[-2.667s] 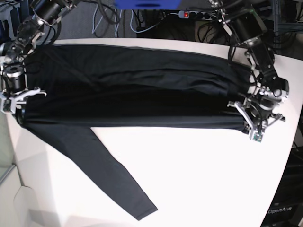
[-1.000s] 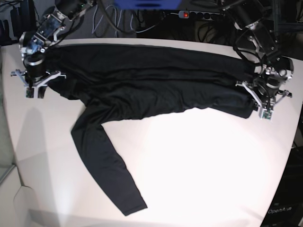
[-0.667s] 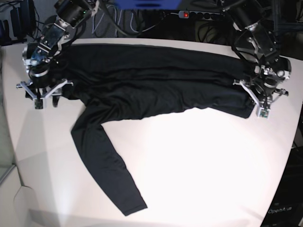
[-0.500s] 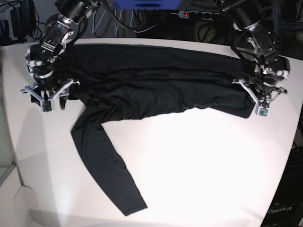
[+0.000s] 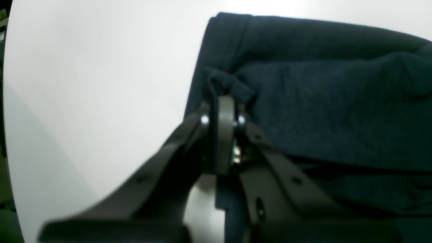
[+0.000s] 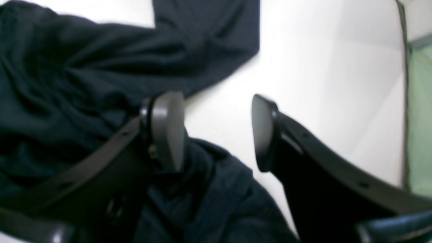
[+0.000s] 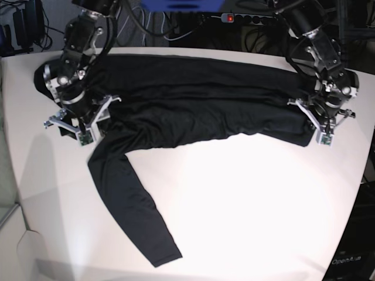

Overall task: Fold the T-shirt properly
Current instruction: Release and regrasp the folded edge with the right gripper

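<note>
1. Bench [image 7: 246, 199]: a white, rounded work surface that fills most of the base view. Its lower half is bare apart from a black sleeve on the left and brightly lit. Behind its 12 o'clock edge lie dark cables and a power strip [image 7: 240, 18] with a lit red switch.
2. T-shirt [image 7: 193, 105]: black, long-sleeved, laid flat as a wide band across the upper half of the bench, from 9 o'clock to 3 o'clock. One sleeve [image 7: 132, 205] runs from the band toward 7 o'clock, and its cuff lies near the front edge. The fabric is wrinkled near the middle of the band.
3. Hidden or unclear: the black fabric shows few fold lines, so the layering of the band cannot be read. Both wrist views are blurred at close range. The upper links of both arms are cut off at the top edge of the base view.
4. Right gripper [image 6: 217, 133]: at the 9 o'clock end of the garment. Jaws are spread wide with bare bench between them. One finger [image 6: 167, 130] sits over the fabric; nothing is grasped.
5. Left gripper [image 5: 222, 111]: at the 3 o'clock end of the garment. Jaws are clenched on a small pinch of T-shirt edge.
</note>
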